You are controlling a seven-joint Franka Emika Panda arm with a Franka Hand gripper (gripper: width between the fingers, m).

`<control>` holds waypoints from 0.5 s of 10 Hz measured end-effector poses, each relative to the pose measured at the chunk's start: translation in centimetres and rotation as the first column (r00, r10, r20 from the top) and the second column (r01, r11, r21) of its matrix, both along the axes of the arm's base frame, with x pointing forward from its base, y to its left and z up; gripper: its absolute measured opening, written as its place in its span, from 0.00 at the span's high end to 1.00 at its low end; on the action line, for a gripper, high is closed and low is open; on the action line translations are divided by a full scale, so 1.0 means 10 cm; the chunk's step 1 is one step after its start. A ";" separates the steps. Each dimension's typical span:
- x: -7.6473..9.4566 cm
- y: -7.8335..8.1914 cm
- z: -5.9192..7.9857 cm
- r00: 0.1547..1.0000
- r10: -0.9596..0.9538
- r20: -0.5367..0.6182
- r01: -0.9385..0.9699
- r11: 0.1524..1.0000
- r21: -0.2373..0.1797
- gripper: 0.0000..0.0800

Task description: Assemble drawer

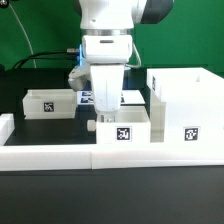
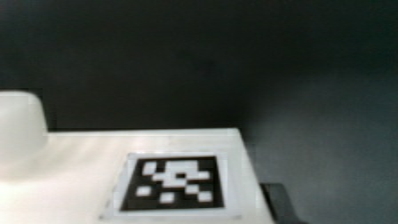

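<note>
The front small tray [image 1: 122, 128] stands against the border wall, its tag facing the camera and a small knob on its left end. My gripper [image 1: 106, 112] hangs straight down at this tray's back edge; its fingers are hidden behind the tray wall. In the wrist view a white tagged face of the tray [image 2: 173, 185] fills the lower part, with a rounded white knob [image 2: 16, 132] beside it. Only one dark fingertip [image 2: 278, 202] shows, just off the face's edge. A second small tray [image 1: 50, 102] sits at the exterior view's left. The large box housing [image 1: 186, 98] stands at the right.
The long low white border wall [image 1: 50, 153] runs along the front and turns up at the exterior view's left [image 1: 5, 126]. The marker board [image 1: 86, 97] lies behind the arm. The table is black. A green backdrop stands behind.
</note>
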State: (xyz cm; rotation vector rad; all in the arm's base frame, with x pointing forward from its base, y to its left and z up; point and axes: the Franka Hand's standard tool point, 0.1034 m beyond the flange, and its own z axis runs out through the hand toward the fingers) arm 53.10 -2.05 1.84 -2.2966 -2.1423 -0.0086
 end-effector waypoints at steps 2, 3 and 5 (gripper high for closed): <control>0.00 -0.01 0.00 1.000 -0.002 -0.002 0.002 1.000 0.000 0.95; 0.00 -0.01 0.00 1.000 -0.003 -0.002 0.003 1.000 0.000 0.95; 0.01 0.05 -0.01 1.000 0.006 -0.005 -0.006 1.000 0.004 0.95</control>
